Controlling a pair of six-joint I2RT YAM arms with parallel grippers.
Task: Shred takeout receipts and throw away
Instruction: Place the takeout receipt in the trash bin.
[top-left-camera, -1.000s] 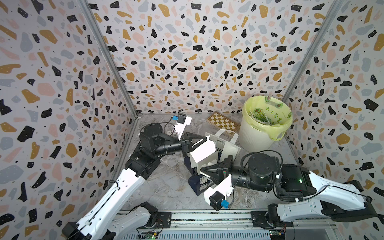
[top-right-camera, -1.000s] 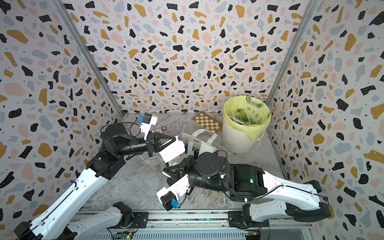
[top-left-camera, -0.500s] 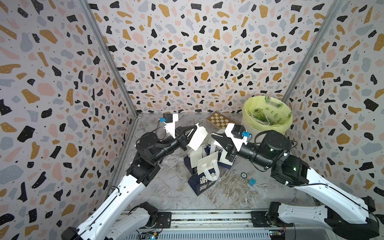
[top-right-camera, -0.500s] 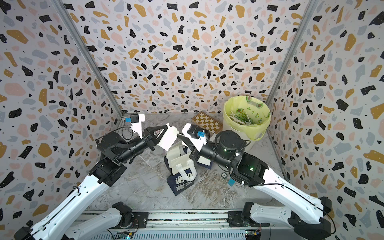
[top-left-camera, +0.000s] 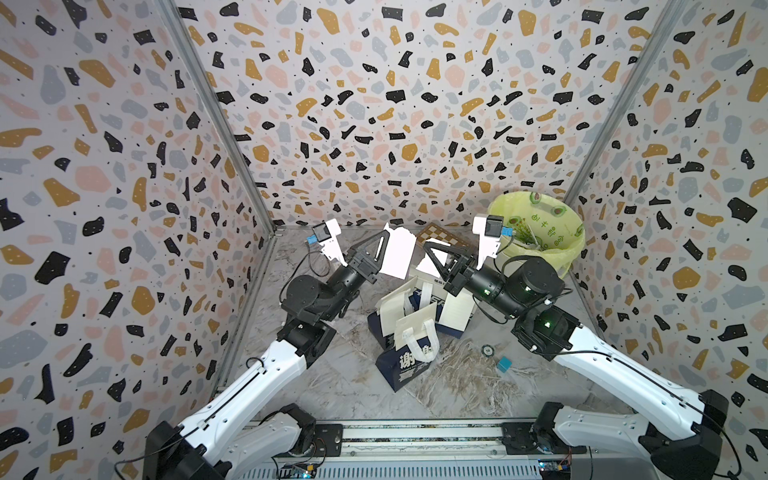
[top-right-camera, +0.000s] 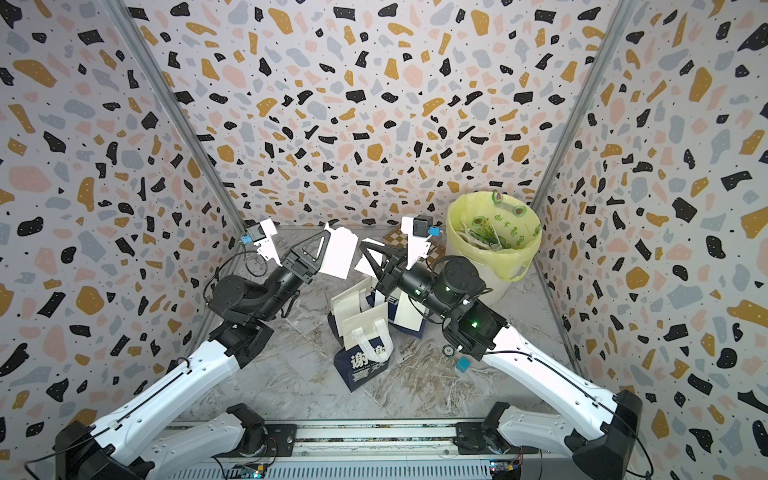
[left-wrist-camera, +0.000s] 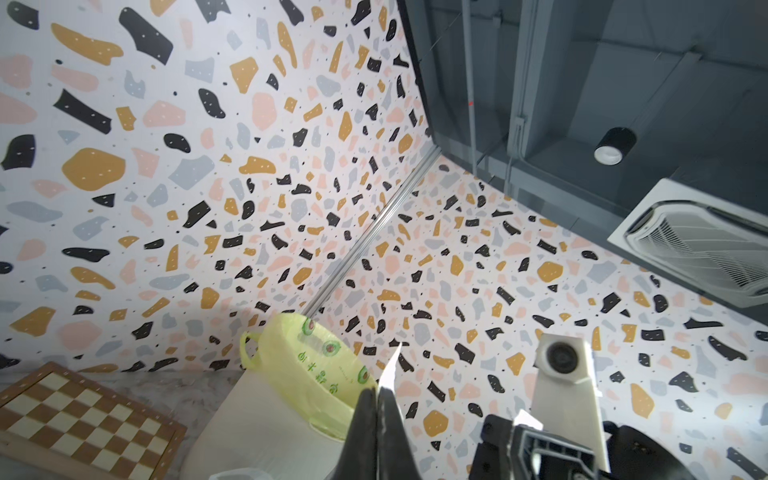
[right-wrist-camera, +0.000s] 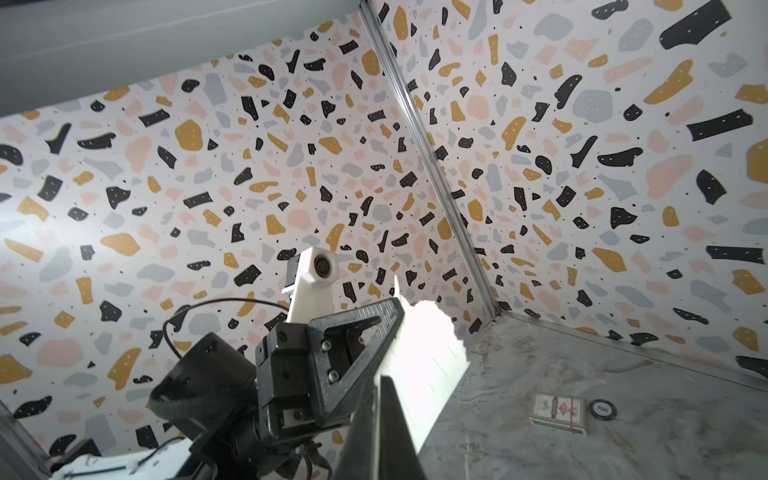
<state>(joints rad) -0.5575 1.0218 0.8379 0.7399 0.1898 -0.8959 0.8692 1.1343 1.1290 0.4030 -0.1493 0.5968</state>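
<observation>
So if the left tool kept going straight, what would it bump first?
The left tool probably meets the speckled wall near the corner, just above the yellow-bagged bin; depth is hard to judge.

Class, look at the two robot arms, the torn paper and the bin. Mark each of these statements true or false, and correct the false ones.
1. The left claw and the right claw are each shut on a piece of white paper. True.
2. Both pieces are the same size. False: the larger piece is in the left claw and the smaller piece is in the right claw.
3. The bin has a yellow-green liner. True.
4. The bin is empty. False: scraps lie inside it.
5. The paper bags hang from the claws. False: they lie on the table, below the claws.
</observation>
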